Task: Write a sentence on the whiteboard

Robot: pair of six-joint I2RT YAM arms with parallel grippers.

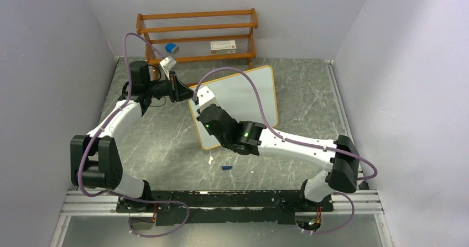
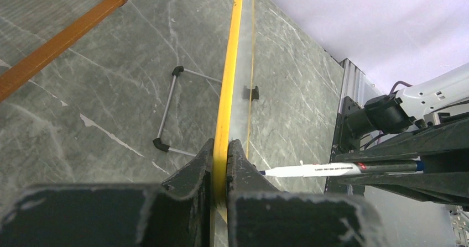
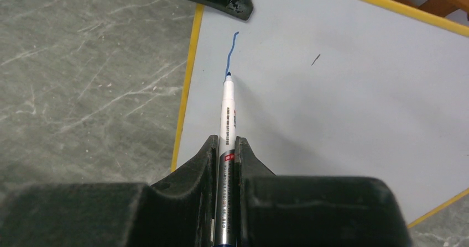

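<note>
The whiteboard (image 1: 243, 100) stands tilted on the table, white with a thin yellow frame. My left gripper (image 2: 221, 150) is shut on its upper left frame edge (image 2: 229, 81); in the top view that gripper (image 1: 191, 95) sits at the board's left corner. My right gripper (image 3: 225, 145) is shut on a white marker (image 3: 228, 106) whose blue tip touches the board (image 3: 343, 103) near its left edge. One short blue stroke (image 3: 231, 53) runs up from the tip; the sentence itself does not show. The marker also shows in the left wrist view (image 2: 321, 171).
A brown wooden shelf rack (image 1: 199, 34) stands at the back with a blue object (image 1: 171, 47) and a white box (image 1: 224, 46). A blue cap (image 1: 226, 168) and a small white scrap (image 1: 210, 159) lie on the table. The board's wire foot (image 2: 168, 111) rests behind it.
</note>
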